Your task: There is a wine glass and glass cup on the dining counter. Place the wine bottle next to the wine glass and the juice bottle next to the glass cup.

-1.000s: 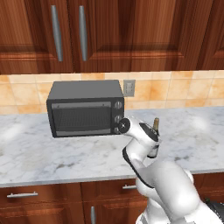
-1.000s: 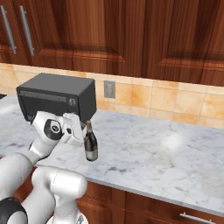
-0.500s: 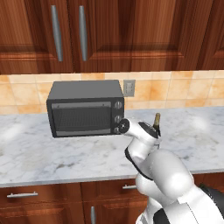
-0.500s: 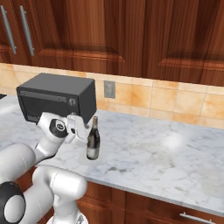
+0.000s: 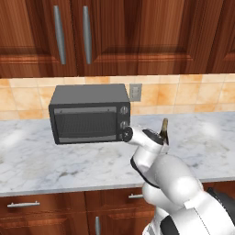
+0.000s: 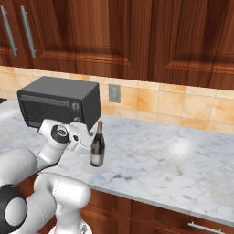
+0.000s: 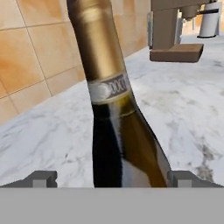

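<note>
— Where is the wine bottle [image 6: 97, 145] relative to your claw?

— It stands upright on the marble worktop [image 6: 160, 160], right of the microwave [image 6: 59, 103]. My claw [image 7: 112, 178] is spread wide around its shoulder: one fingertip [image 7: 41, 178] left of the glass, the other right, only the right one touching.

— Holding it?

— No, the jaws are released.

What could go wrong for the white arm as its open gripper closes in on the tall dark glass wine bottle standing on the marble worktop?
1. The open two-finger gripper has its finger tips either side of the tall dark glass wine bottle; an off-centre closing might tip the slim upright bottle.
2. Smooth glass could slip once lifted.
3. The black microwave oven sits close behind, so a wide swing may strike it.
</note>
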